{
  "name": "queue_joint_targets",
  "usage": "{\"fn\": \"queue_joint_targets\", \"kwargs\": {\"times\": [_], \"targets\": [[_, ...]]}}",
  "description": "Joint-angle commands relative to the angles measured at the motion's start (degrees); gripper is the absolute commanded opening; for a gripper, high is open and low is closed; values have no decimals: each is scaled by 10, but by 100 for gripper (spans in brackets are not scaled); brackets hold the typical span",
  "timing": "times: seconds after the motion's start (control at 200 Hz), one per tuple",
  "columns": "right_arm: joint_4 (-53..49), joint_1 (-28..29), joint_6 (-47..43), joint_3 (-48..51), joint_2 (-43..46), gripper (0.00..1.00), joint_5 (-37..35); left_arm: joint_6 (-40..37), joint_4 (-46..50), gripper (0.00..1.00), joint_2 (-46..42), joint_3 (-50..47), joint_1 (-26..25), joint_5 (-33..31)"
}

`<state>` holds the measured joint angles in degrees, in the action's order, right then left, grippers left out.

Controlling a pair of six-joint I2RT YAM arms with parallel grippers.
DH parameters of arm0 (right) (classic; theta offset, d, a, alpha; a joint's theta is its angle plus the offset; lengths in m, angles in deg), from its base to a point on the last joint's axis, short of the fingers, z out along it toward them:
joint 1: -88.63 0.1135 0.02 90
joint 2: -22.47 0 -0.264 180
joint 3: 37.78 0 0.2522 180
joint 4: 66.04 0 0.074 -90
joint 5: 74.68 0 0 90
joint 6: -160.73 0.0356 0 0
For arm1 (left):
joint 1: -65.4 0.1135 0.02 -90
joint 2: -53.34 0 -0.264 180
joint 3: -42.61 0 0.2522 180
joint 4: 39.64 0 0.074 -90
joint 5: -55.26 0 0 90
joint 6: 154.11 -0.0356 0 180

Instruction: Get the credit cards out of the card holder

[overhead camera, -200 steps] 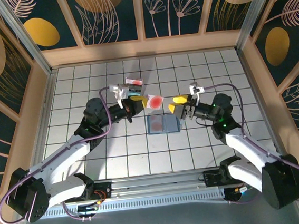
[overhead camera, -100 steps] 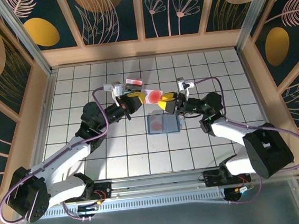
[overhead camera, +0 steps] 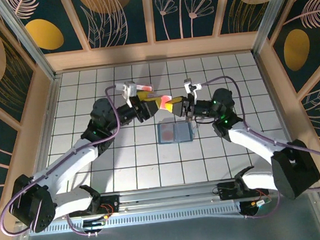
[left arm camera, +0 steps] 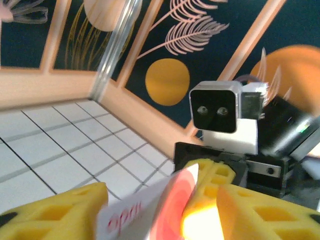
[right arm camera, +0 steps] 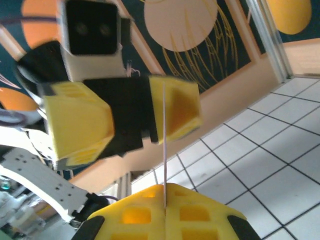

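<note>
A salmon-red and white credit card [overhead camera: 163,102] hangs in the air between my two grippers, above the tiles just behind the card holder. The right gripper [overhead camera: 175,105] is shut on the card's right end; in the right wrist view the thin card edge [right arm camera: 164,150] is pinched between its yellow pads [right arm camera: 135,215]. The left gripper [overhead camera: 147,106] stands open around the card's other end, and in the left wrist view the card [left arm camera: 150,210] lies loose between its spread fingers [left arm camera: 50,212]. The slate-blue card holder [overhead camera: 174,133] lies open and flat on the table.
A small clear plastic box [overhead camera: 144,88] with red showing sits just behind the left gripper. Wooden walls [overhead camera: 153,52] ring the tiled table. Both arms reach inward over the middle of the table.
The right gripper moved left to meet the card and shut on it. The left gripper, which held the card, has opened. Both grippers shifted slightly toward the back.
</note>
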<state>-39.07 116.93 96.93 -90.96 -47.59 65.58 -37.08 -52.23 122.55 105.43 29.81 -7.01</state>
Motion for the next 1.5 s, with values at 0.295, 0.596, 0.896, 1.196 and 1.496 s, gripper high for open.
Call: {"fn": "queue_joint_targets", "kwargs": {"times": [0.295, 0.596, 0.896, 1.196, 1.496], "targets": [[-426, 6, -256, -103, 45, 0, -21, -413, 493, 54, 132, 302, -3, 81], [-454, 5, -276, -111, 62, 0, -15, -524, 578, 47, 158, 327, -3, 66], [-453, 3, -282, -106, 64, 0, -16, -555, 589, 49, 131, 286, 29, 141], [-429, -1, -270, -101, 71, 0, 6, -576, 576, 56, 105, 250, 49, 182], [-421, -1, -269, -100, 75, 0, 23, -619, 642, 48, 165, 297, 48, 224]]}}
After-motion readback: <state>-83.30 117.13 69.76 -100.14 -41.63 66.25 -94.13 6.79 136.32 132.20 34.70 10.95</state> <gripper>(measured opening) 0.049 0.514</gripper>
